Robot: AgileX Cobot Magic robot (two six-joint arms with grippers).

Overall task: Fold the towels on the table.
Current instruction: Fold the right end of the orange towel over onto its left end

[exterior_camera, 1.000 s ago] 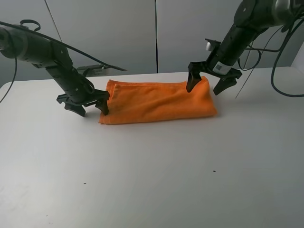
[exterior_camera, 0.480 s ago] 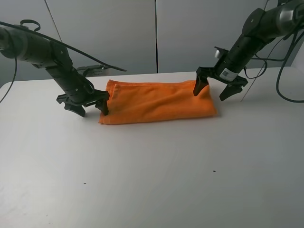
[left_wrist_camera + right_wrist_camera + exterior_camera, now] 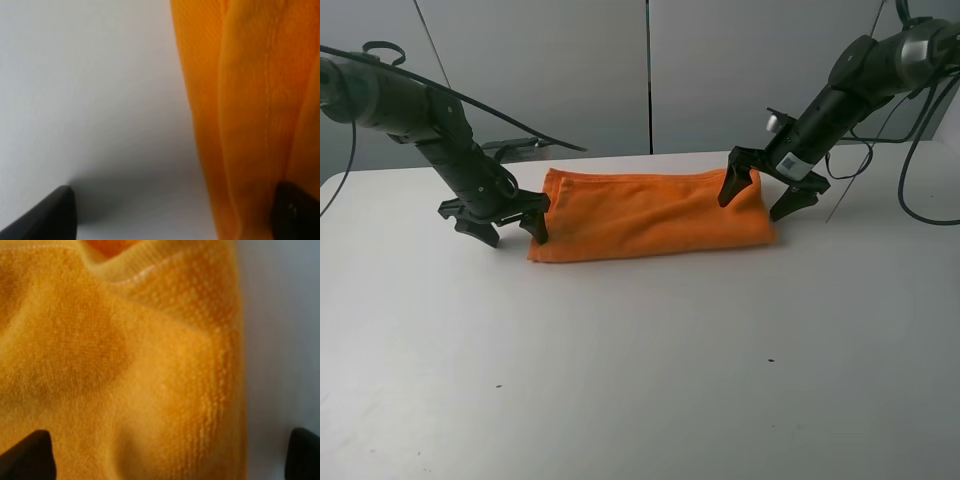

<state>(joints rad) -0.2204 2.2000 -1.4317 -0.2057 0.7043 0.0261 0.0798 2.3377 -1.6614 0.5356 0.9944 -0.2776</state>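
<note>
The right gripper [image 3: 753, 203] has sunk slightly, spread over the right end of the orange towel [image 3: 650, 215] on the table [image 3: 640, 350]. The left gripper [image 3: 512, 232], also spread, straddles the left edge. The right arm's white sticker [image 3: 785, 163] is unreadable.

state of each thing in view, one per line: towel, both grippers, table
towel: folded into a long band, lying flat
left gripper: open, low at the towel's left end, one finger by the cloth, the other over bare table
right gripper: open, straddling the towel's right end, holding nothing
table: bears the towel near its far side
</note>
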